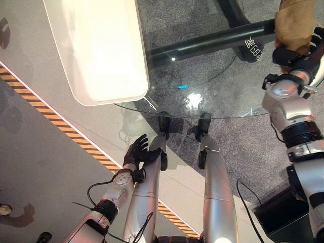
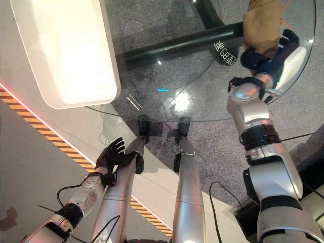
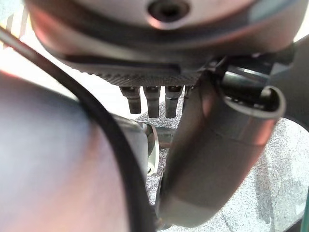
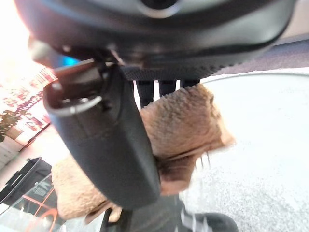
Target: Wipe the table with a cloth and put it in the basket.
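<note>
**Cloth at our right hand, over the far right of the glass worktop**

We see a round glass worktop (image 1: 223,96) from above, its dark frame bar (image 1: 207,43) and the grey carpet (image 1: 243,142) showing through the pane. Our right hand (image 2: 263,55) reaches out over the far right part of the glass and is closing on the tan cloth (image 2: 261,23). In the right wrist view the thumb (image 4: 104,135) lies across the bunched cloth (image 4: 178,121) and the fingers (image 4: 166,87) curl down behind it, so the cloth is between them, not yet pinched; loose folds hang out on both sides of the thumb. Whether the cloth touches the glass we cannot tell.

Our left hand (image 1: 139,152) hangs low at the near left, off the worktop and just short of its near edge, over the pale floor (image 1: 35,152). Its fingers (image 3: 152,99) are spread and relaxed, holding nothing.

A pale, rounded oblong object (image 1: 98,48) lies at the far left, overlapping the left edge of the glass; what it is we cannot tell. A strip of orange and black hazard tape (image 1: 61,126) runs diagonally across the floor, passing near the left hand.
</note>
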Tool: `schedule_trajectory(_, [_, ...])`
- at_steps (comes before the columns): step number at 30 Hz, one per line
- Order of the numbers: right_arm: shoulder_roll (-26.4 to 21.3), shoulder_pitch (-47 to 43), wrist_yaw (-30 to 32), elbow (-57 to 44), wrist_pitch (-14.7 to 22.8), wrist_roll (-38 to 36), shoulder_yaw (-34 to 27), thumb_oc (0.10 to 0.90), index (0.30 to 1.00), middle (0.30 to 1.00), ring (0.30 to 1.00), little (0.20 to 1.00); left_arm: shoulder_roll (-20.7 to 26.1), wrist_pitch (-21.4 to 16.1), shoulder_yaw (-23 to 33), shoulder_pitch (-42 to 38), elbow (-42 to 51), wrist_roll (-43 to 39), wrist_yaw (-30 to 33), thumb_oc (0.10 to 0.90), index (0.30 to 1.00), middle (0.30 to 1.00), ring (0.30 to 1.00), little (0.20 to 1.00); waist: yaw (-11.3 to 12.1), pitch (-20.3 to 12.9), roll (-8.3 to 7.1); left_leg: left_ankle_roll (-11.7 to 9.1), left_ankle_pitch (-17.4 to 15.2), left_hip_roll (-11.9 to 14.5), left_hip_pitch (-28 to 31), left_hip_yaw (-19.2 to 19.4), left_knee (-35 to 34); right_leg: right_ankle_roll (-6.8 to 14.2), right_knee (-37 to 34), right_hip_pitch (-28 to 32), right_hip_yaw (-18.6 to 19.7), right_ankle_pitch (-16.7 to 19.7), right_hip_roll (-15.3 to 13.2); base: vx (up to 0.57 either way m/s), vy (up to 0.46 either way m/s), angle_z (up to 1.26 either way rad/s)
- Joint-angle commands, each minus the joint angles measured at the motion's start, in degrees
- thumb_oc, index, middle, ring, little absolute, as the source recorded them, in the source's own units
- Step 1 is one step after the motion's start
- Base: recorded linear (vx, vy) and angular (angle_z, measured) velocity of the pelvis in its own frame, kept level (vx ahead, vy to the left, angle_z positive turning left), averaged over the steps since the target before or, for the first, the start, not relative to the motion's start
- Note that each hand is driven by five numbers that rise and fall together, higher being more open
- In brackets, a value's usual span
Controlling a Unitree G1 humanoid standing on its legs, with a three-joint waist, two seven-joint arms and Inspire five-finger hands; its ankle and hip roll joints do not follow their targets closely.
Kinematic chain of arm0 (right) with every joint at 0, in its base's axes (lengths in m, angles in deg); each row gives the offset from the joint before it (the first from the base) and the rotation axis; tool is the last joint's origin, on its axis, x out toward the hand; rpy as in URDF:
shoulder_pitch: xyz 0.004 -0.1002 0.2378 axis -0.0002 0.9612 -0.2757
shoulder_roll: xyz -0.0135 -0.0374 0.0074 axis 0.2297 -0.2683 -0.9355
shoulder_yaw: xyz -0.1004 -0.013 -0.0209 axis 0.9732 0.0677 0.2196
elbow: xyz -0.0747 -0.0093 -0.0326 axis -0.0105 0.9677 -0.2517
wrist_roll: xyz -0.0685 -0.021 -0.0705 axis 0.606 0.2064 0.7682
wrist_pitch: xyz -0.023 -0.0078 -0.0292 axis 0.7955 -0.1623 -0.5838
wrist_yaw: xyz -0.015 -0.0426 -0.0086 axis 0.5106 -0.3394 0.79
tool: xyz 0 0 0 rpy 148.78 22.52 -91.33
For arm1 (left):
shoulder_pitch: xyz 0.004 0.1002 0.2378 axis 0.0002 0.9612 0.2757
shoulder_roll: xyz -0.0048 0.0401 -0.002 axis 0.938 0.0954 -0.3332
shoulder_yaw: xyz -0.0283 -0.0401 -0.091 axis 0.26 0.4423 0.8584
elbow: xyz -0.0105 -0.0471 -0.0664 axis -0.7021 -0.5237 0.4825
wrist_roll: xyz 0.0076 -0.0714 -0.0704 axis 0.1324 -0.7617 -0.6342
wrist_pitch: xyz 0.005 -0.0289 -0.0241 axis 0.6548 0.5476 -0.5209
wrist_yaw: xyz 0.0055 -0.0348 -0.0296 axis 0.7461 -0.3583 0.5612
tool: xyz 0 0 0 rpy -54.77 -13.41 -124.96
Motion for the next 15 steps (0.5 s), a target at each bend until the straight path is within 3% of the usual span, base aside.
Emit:
schedule_trajectory(1, [3.5,5.1,-9.2,1.3,-3.7,-7.7,2.8,0.1,0.3,0.3,0.3,0.2,-0.6,-1.9,-0.2,5.1,1.4,-1.1,-0.4,0.8,0.9,0.9,0.9,0.9,0.8,-1.0,3.89,-1.1,-6.9,-1.8,-1.3,-2.7,5.1,0.4,-1.2,-0.3,-3.6,1.1,2.7,0.0,0.0,0.0])
schedule_trajectory(11, [3.6,5.8,-8.1,-3.2,-1.4,-1.9,2.0,0.1,0.3,0.3,0.3,0.2,-1.4,-2.2,-0.1,6.0,2.2,-0.9,0.1,0.8,0.9,0.9,0.9,0.9,0.8,-1.0,3.85,-1.0,-7.2,-2.1,-0.1,-2.5,4.6,0.9,-1.4,0.6,-3.5,0.9,2.8,0.01,0.036,-0.02])
schedule_trajectory(15, [2.8,5.9,-5.6,-11.2,-1.2,4.0,1.5,0.1,0.3,0.3,0.3,0.2,-1.7,-2.1,0.4,6.6,2.6,-0.8,0.5,0.8,0.9,0.9,0.9,0.9,0.5,-1.0,3.46,-0.7,-7.4,-2.2,0.4,-2.5,4.5,1.1,-1.3,1.0,-3.3,0.8,2.9,0.02,0.049,-0.01])
